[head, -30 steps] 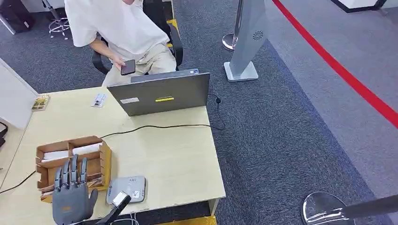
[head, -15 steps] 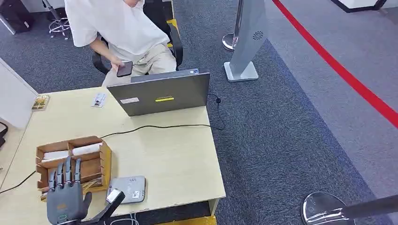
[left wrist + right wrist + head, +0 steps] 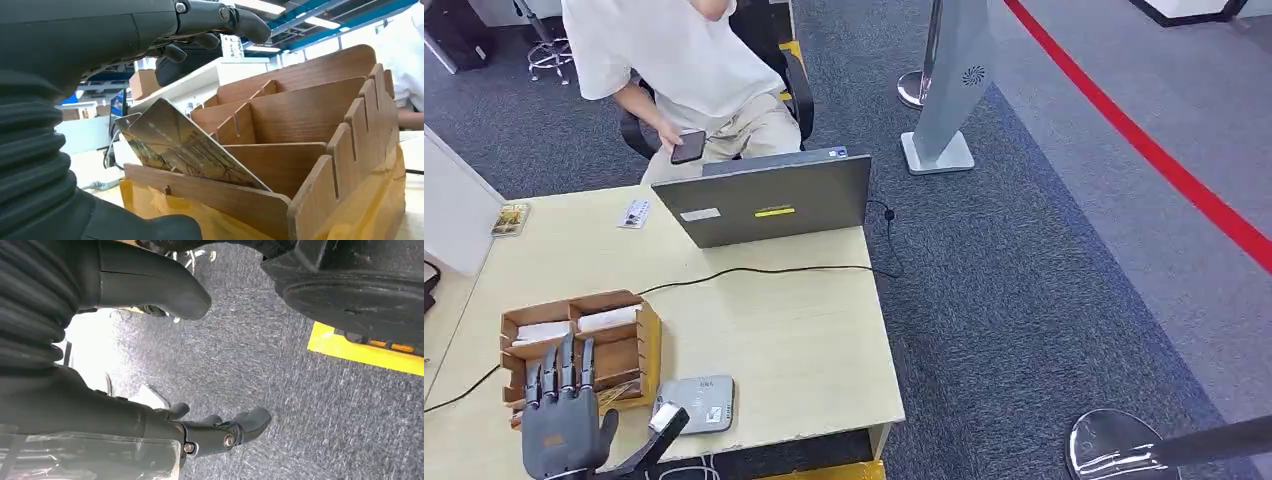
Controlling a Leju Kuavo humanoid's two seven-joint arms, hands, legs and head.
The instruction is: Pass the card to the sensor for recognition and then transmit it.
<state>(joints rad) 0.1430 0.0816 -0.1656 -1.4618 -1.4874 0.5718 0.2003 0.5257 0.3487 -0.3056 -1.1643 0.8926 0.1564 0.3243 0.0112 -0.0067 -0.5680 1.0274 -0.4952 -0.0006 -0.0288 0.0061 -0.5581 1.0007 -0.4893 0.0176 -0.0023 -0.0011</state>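
A wooden card box stands at the desk's front left. In the left wrist view, several printed cards lean in its front compartment. My left hand hovers at the box's near edge with its fingers stretched out above the cards, holding nothing and not touching them. The grey flat sensor lies just right of the box, near the desk's front edge. My right hand hangs over the carpet with its fingers loosely apart and nothing in it.
An open laptop stands at the desk's far side with a black cable running across the top. Behind it a person sits on a chair holding a phone. A small card and a booklet lie far left.
My left hand has drawn back a little toward the desk's front left, its fingertips now over the middle of the box. The person's phone has shifted slightly.
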